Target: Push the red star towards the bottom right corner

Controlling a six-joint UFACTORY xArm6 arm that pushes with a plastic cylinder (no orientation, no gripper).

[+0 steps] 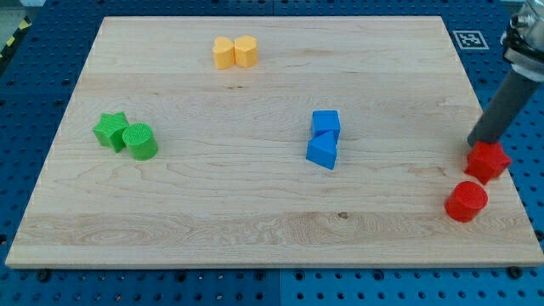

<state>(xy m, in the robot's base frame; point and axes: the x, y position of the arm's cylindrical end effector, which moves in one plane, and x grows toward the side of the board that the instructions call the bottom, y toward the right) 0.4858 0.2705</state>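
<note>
Blue perforated metal frames the scene, and on it lies the pale wooden bench (pixel 255 204), the largest thing in view and the landmark for everything else. Next in size is the dark rod coming down from the view's top right, over the bench's right edge; my tip (pixel 477 144) sits at that edge, touching or all but touching the upper left side of the red star (pixel 488 161). No end effector with jaws is present, only this plain rod, so nothing is opened, closed or held. The red star, the task's thing, rests on the bench at its right edge, a little below mid-height, well short of the bench's bottom right corner. Just below and slightly to the left of it, near but apart, stands the red cylinder (pixel 466 201). Near the bench's centre a blue cube (pixel 325 122) touches a blue triangular block (pixel 322 152) lying right below it. By the bench's left side a green cylinder (pixel 140 141) presses against a green star (pixel 110 130) on its upper left. Close to the bench's top edge, left of centre, two yellow blocks (pixel 234 52) stand side by side, touching; their exact shapes are hard to tell.
</note>
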